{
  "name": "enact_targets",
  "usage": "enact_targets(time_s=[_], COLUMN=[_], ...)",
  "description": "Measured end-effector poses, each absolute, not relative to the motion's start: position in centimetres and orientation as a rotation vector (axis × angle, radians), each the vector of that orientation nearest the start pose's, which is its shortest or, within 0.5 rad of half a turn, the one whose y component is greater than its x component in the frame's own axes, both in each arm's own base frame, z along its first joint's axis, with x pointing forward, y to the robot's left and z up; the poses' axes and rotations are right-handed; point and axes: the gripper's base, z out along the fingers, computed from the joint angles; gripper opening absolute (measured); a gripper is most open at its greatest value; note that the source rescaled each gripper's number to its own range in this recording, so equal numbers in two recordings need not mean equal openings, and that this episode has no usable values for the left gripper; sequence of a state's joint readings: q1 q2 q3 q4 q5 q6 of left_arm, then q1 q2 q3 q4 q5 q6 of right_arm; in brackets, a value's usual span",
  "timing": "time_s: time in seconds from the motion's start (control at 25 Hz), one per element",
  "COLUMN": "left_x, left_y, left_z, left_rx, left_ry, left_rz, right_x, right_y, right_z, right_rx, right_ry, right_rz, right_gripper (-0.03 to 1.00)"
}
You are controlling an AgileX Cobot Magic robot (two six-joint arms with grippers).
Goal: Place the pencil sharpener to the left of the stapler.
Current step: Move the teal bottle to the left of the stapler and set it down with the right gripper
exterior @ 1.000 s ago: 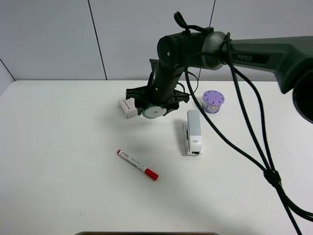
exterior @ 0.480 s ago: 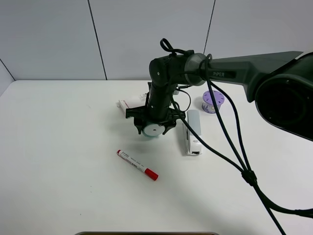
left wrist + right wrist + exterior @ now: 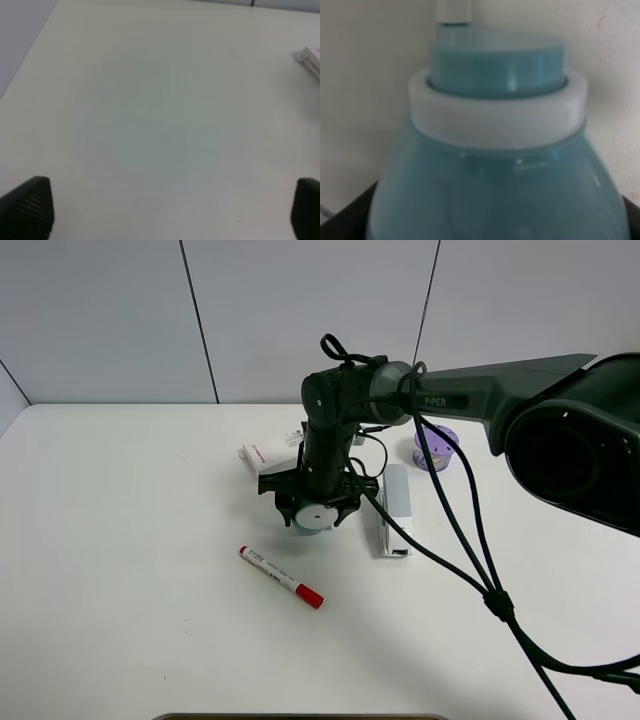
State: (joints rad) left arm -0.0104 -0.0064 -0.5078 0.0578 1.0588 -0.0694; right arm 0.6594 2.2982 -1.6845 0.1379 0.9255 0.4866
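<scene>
A plain white table point(image 3: 120, 540) filled most of the frame. Above centre lay a white box with red print point(image 3: 260, 455). Lower down, left of centre, a marker point(image 3: 281, 577) with a white barrel lay on a slant, its red cap toward the lower right. The stapler point(image 3: 397, 510) lay right of centre, lengthwise up the frame, and a purple holed cylinder point(image 3: 437, 447) stood above and right of it. The pencil sharpener point(image 3: 317, 517) was just left of the stapler; whether it touched the tabletop could not be told.
</scene>
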Motion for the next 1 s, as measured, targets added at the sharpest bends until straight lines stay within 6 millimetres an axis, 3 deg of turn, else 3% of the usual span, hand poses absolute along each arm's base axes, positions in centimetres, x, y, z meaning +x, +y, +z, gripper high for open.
enact_targets(time_s=[1.0], left_x=[-0.67], left_y=[0.47], left_z=[27.96], left_rx=[-0.063], left_ry=[2.026], left_rz=[0.019], right_x=[35.42], right_y=[28.81], right_z=[10.66], right_rx=[-0.165], right_ry=[3.102], right_rz=[0.223], right_gripper=[0.04])
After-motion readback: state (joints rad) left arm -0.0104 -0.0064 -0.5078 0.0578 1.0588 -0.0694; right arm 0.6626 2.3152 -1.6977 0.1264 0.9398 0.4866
